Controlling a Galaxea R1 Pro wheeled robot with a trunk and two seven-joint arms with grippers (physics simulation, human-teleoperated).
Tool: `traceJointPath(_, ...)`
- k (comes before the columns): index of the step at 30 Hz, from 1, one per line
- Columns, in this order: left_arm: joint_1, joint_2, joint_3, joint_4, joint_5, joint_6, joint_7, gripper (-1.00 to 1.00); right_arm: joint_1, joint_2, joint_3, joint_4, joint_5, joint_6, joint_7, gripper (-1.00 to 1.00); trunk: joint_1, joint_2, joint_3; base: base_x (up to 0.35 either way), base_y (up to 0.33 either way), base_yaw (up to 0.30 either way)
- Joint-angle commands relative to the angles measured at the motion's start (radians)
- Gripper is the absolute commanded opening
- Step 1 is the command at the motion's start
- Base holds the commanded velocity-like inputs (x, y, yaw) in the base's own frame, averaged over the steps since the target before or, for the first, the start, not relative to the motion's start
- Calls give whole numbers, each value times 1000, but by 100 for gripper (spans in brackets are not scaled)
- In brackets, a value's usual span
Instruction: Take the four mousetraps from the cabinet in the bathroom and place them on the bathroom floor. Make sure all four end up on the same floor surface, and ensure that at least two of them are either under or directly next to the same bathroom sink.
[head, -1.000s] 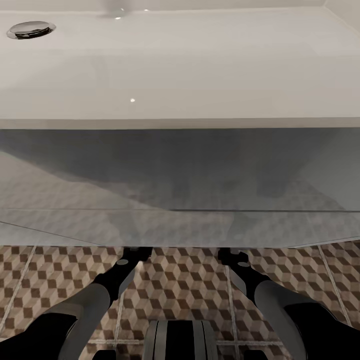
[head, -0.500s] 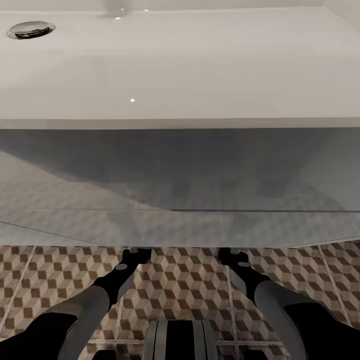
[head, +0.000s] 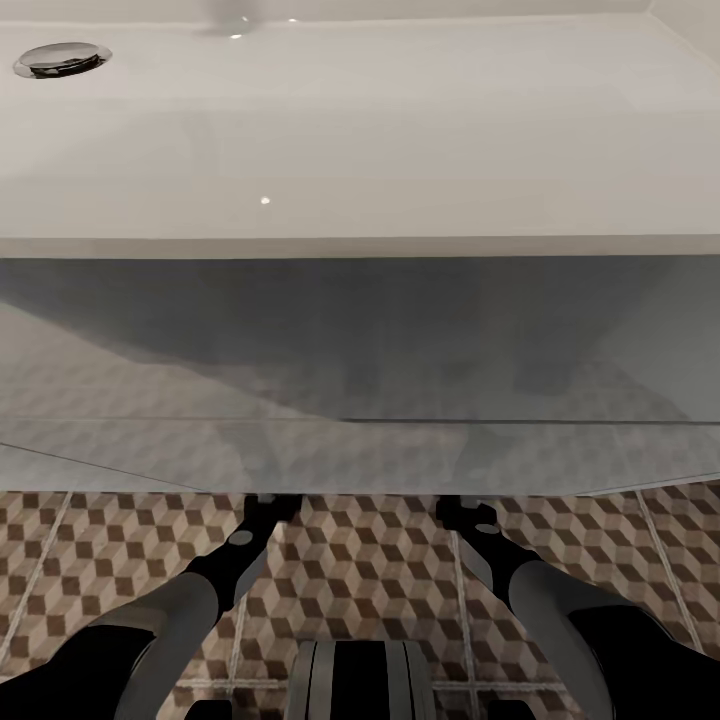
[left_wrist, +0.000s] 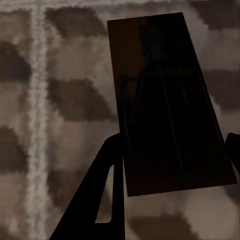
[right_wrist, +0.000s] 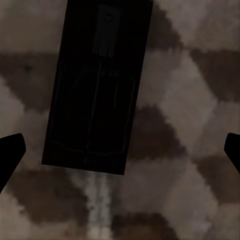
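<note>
Sink: a large glossy white smooth basin (head: 360, 130) with a round chrome drain (head: 60, 59) at its far left; its straight front edge overhangs the arms.
Glass panel: a translucent grey sheet (head: 360, 380) below the basin's front edge, the floor pattern faint through it.
Floor: tiles of small brown, beige and cream cubes with pale grout lines (head: 370, 570); in the wrist views it lies in shadow.
Left gripper: black fingers (head: 262, 508) reach to the panel's lower edge in the head view. At the wrist (left_wrist: 172, 165), 1 finger (left_wrist: 107, 195) touches a long edge of the mousetrap and the other sits by the opposite edge; whether they clamp it I cannot tell.
Left mousetrap: a small flat dark-brown wooden rectangle with black wire parts (left_wrist: 167, 100), over the tiles, beside a grout line.
Right gripper: (head: 462, 512); at the wrist (right_wrist: 120, 150) its fingers (right_wrist: 10, 150) stand wide apart, clear of the trap.
Right mousetrap: a flat, nearly black rectangle with faint wire (right_wrist: 97, 85), lying on the tiles, its near end over a grout line.
Writing: none readable.
</note>
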Motion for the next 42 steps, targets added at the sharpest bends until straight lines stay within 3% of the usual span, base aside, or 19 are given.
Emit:
traceJointPath(1,-1,0,-9,1,-6,-10,12,-100,-1,0,9,1,-9,-4,-4,100,0,0,-1,0,0,0)
traceJointPath(10,-1,-1,-12,4,-9,-56,18,-100,-1,0,9,1,-9,-5,-4,100,0,0,-1,0,0,0)
traceJointPath(42,0,0,-15,56,-9,-63,18,-100,-1,-1,9,0,-9,-9,-3,100,0,0,-1,0,0,0)
